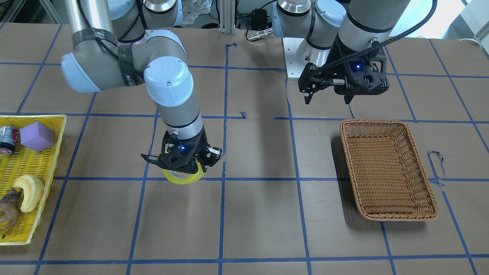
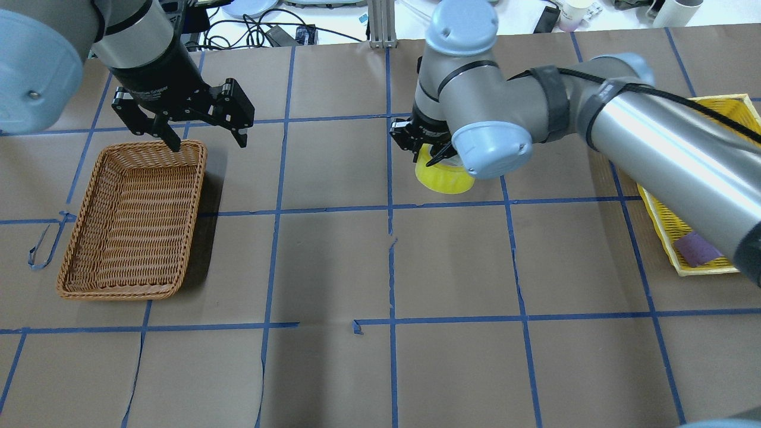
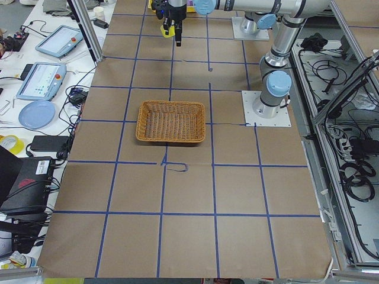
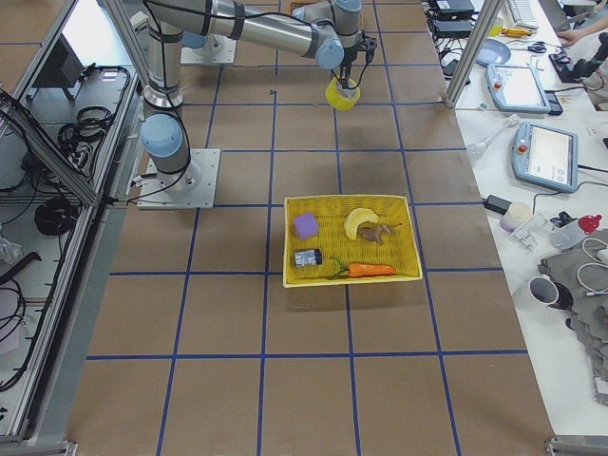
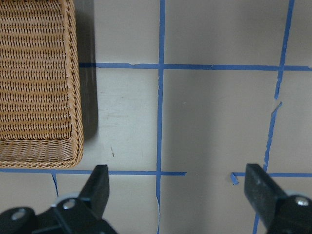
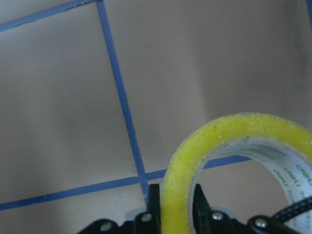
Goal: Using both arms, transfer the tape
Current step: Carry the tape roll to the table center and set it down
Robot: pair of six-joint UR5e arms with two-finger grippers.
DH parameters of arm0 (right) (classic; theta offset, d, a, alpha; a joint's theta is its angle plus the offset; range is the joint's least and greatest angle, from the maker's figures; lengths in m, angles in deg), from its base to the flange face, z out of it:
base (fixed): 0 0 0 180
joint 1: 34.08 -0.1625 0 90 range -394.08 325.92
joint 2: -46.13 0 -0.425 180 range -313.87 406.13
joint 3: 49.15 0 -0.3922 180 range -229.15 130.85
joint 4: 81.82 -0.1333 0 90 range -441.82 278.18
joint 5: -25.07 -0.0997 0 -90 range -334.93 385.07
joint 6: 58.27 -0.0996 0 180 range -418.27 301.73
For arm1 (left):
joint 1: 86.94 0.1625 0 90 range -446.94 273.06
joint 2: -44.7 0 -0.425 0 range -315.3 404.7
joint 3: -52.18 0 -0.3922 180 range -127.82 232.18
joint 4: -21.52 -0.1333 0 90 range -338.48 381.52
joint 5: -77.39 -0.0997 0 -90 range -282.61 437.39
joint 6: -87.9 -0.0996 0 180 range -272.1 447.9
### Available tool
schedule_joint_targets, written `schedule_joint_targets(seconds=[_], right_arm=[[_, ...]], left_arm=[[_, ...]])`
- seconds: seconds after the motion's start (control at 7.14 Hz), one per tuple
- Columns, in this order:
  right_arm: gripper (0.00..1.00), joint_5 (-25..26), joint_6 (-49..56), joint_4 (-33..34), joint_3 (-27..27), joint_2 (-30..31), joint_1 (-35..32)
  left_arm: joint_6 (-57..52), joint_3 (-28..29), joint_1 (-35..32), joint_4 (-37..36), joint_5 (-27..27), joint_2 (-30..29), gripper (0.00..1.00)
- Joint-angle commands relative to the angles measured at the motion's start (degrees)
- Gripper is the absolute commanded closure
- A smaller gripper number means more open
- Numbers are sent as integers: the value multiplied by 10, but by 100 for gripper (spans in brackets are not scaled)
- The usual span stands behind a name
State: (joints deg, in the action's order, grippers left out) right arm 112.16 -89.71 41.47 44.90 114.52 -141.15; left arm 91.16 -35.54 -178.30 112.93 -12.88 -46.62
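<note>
While the right hand [image 1: 186, 165] clamps the tape [image 1: 182, 179], half hiding it, the left hand [image 1: 327, 98] gapes

My left arm [image 1: 363, 23] and right arm [image 1: 179, 110] are grey metal tubes with light-blue joint caps, a small screw in some. Black braided cables run to the left gripper [image 2: 208, 142] and right gripper [image 6: 176, 202], both black, each lit blue.

Bright, even light covers my brown paper-covered worktop [image 1: 259, 229]; the woven wicker basket [image 2: 131, 220] throws a soft shadow toward its middle. In my right wrist view the translucent yellow tape roll [image 6: 214, 131] is fairly sharp.
</note>
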Motion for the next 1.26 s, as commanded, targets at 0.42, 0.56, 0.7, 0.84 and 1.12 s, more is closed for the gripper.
schedule_joint_targets(seconds=[0.42,0.56,0.7,0.84,1.12], right_arm=[[86,29,-150,85,1,-92,-101],[31,31,-149,85,2,-93,-101],[0,35,-149,85,1,-87,-100],[0,35,-148,77,-3,-74,-99],[0,43,-84,24,-3,-7,-58]], left_arm=[[0,-1,0,0,0,0,0],[0,-1,0,0,0,0,0],[0,-1,0,0,0,0,0],[0,-1,0,0,-1,0,0],[0,-2,0,0,0,0,0]])
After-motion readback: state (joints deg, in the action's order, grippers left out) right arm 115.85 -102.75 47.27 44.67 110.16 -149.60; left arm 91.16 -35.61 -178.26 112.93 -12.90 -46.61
